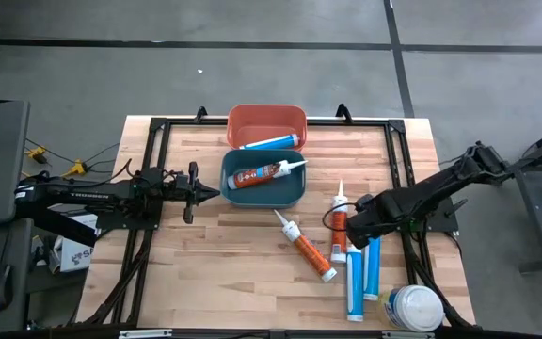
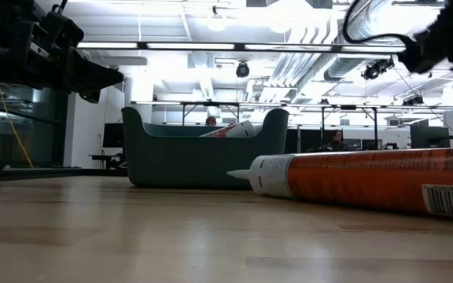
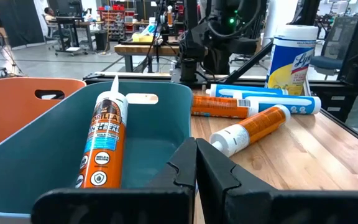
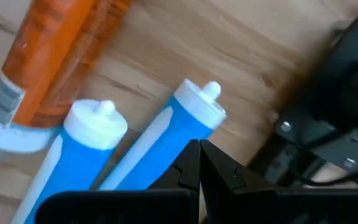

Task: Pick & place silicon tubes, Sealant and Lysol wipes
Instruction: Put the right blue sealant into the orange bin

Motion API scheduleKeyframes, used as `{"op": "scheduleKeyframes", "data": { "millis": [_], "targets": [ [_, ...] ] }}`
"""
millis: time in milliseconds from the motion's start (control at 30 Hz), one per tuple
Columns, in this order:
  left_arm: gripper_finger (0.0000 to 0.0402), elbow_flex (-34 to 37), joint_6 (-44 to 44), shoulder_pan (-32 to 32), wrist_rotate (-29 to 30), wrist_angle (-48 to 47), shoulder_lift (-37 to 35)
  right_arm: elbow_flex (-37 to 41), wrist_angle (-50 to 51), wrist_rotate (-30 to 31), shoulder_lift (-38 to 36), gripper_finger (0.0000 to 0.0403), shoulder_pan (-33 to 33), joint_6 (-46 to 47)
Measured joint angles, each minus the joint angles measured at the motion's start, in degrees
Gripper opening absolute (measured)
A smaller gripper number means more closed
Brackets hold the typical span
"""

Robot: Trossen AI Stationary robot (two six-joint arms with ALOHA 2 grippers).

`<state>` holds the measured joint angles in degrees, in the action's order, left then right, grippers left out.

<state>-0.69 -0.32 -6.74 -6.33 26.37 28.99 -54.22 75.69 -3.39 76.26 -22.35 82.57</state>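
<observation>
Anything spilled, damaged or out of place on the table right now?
No spills or damage visible. The four loose tubes lie scattered at mixed angles; one of the two orange ones lies diagonally, apart from the others. The Lysol wipes stand at the table's edge, worth watching.

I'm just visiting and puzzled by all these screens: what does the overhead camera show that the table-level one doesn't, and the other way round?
Only the overhead view shows the Lysol wipes, two blue tubes and the orange bin. Only the table-level view shows the room behind, with ceiling lights. Both show the teal bin holding an orange tube, and another orange tube lying on the table.
</observation>
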Motion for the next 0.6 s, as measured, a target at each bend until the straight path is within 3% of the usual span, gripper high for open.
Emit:
{"op": "scheduleKeyframes", "data": {
  "millis": [200, 433, 600],
  "targets": [
    [0.0, 0.0, 0.0, 0.02, -0.24, 0.0, -0.01, -6.54, 4.26, -0.79, 6.6, 0.0029, -1.96, -0.88],
    [0.0, 0.0, 0.0, 0.0, -0.22, 0.0, 0.0, -6.82, 1.66, -7.9, 10.31, 0.0146, -5.36, 3.55],
    [0.0, 0.0, 0.0, 0.0, -0.2, -0.02, 0.0, -6.82, 0.14, -10.84, 11.71, 0.0228, -7.39, 11.7]
  ]
}}
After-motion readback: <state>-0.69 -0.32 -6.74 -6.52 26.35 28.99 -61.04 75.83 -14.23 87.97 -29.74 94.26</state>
